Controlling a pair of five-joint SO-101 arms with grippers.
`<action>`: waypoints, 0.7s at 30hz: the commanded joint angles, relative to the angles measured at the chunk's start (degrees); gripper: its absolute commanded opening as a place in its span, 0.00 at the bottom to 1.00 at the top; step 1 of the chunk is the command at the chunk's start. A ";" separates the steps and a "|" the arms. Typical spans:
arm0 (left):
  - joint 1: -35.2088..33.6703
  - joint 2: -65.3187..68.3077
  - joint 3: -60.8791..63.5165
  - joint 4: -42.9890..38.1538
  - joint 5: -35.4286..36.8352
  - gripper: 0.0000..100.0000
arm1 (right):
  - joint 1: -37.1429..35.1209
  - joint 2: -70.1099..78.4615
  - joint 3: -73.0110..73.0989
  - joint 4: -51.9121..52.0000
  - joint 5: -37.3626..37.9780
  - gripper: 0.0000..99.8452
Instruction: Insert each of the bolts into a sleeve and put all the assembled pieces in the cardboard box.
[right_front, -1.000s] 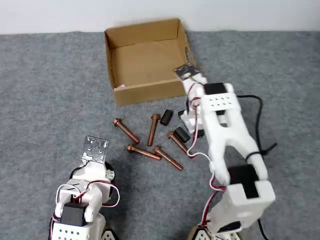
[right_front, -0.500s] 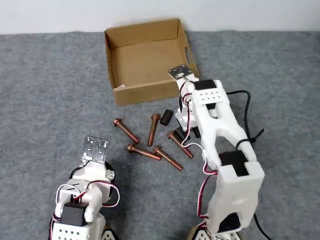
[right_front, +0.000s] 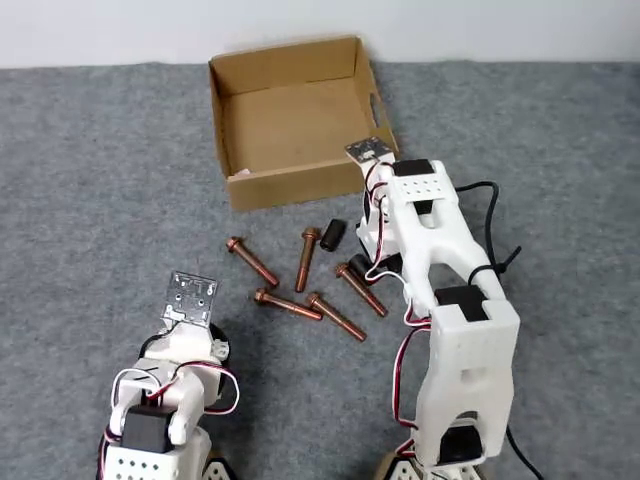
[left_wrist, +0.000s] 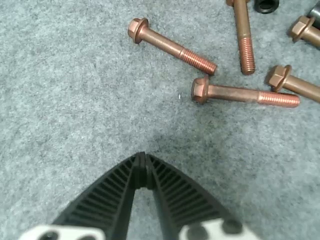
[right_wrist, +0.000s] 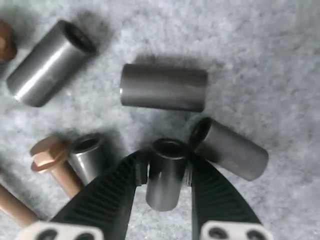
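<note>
Right wrist view had the right pincer (right_wrist: 167, 161) closing on a dark metal sleeve (right_wrist: 164, 187), open bore facing the camera, with another sleeve (right_wrist: 230, 149) lying just beside it and a bolt (right_wrist: 50, 155) off to the other side. I'd lift it straight up so that neighbour didn't get dragged along, and keep the bore clear for a bolt. The left pincer (left_wrist: 142, 162) was pressed together on nothing, hanging over the grey desk (right_front: 100, 180) near two copper bolts (left_wrist: 172, 46), so one of those looked like the partner piece. The cardboard box (right_front: 300, 185) sat empty at the back. From the high view the right arm covered most of the sleeves, and I couldn't tell whether the one being gripped had left the desk.
</note>
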 joint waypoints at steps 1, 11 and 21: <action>-0.18 -0.44 -0.31 0.53 -0.26 0.00 | 1.01 0.22 -2.11 0.48 -0.18 0.05; -0.18 -0.44 -0.31 0.53 -0.26 0.00 | 1.10 -8.22 -2.11 6.81 -0.44 0.01; -0.18 -0.44 -0.31 0.53 -0.26 0.00 | 1.10 -25.01 -1.93 26.42 -0.62 0.01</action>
